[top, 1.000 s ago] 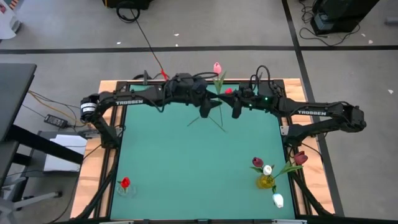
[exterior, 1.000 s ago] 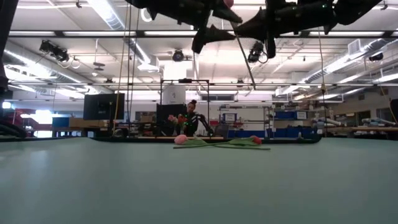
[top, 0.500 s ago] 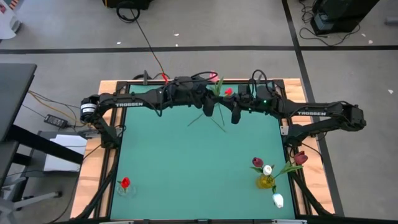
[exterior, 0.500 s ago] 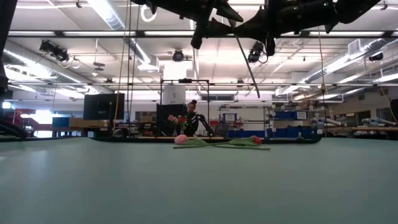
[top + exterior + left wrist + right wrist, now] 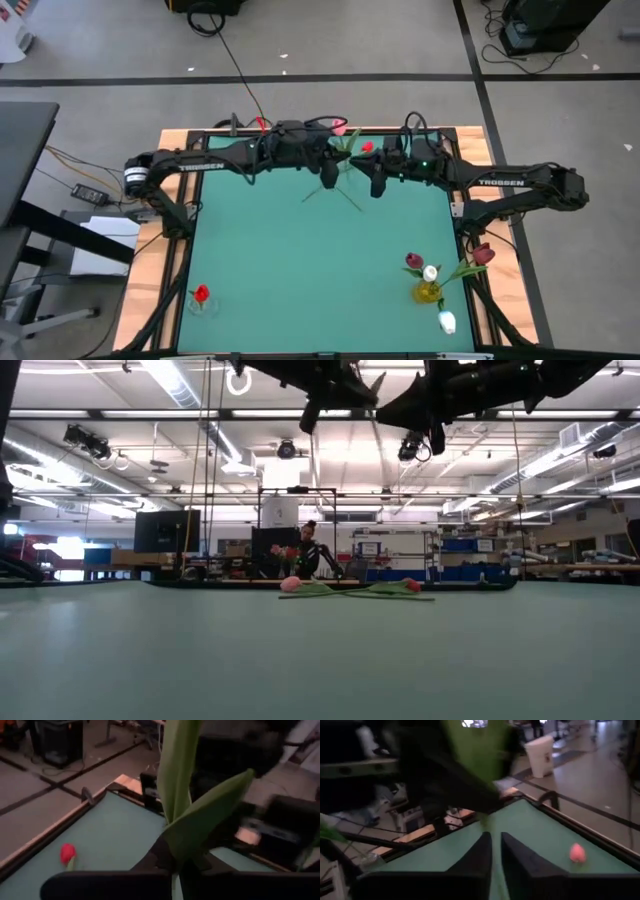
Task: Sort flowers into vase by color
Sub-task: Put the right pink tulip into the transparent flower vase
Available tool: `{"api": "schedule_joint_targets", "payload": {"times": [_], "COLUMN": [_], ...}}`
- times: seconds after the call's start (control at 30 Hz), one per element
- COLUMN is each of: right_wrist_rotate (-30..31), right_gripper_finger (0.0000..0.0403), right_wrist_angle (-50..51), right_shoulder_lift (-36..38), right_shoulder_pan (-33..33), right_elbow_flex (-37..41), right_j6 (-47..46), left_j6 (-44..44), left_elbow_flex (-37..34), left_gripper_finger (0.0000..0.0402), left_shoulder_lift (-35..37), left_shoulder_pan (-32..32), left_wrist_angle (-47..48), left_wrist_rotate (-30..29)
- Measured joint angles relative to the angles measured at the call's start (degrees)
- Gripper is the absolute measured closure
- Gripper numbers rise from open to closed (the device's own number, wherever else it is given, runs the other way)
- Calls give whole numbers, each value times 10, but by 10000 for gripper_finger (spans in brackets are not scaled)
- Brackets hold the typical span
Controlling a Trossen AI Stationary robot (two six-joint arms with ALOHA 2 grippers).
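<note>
A pink flower is held in the air over the table's far middle. Its pink head (image 5: 340, 128) shows by the far edge, and its green leaves (image 5: 180, 795) rise from my left gripper (image 5: 328, 178), which is shut on it. My right gripper (image 5: 378, 186) hangs just right of it with a narrow gap (image 5: 496, 851) between its fingers and nothing in it. A red flower (image 5: 367, 147) and another pink one (image 5: 290, 584) lie on the table at the far edge. A clear vase (image 5: 201, 298) with a red flower stands near left. My left gripper pinches the pink flower's stem just below its leaves (image 5: 176, 866) between its two fingers. The leaves stand up past the fingertips, and the thin stem (image 5: 350, 198) trails out below. The flower is lifted clear of the table.
A yellow vase (image 5: 428, 292) with maroon and white flowers stands at the near right, and a white flower head (image 5: 446, 322) shows beside it. The wooden table frame (image 5: 175, 135) borders the green mat. Cables run on the floor beyond the far edge.
My left gripper has shut on the pink flower's stem beside my right gripper. The flower has tipped: its pink head, which stood out beyond the far edge, now sits close over that edge by the left arm.
</note>
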State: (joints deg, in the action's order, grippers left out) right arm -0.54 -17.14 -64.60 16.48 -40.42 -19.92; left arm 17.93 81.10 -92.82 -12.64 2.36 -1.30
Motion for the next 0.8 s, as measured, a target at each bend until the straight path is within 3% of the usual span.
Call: {"api": "schedule_joint_targets", "payload": {"times": [0.2, 0.37, 0.6, 0.8], "right_wrist_rotate": [26, 26, -3, -6], "right_gripper_finger": [264, 236, 235, 235], "right_wrist_angle": [62, 112, 119, 119], "right_shoulder_lift": [2, 1, 1, 1], "right_shoulder_pan": [9, 13, 10, -18], "right_elbow_flex": [0, 0, 0, 0], "right_j6": [-83, -104, -130, -129], "left_j6": [-73, -99, 25, 108], "left_elbow_flex": [0, 1, 1, 0], "left_gripper_finger": [392, 392, 363, 385], "left_shoulder_lift": [105, 217, 321, 348], "left_shoulder_pan": [21, 86, 206, 286], "left_wrist_angle": [194, 343, 477, 540], "left_wrist_rotate": [5, 67, 67, -3]}}
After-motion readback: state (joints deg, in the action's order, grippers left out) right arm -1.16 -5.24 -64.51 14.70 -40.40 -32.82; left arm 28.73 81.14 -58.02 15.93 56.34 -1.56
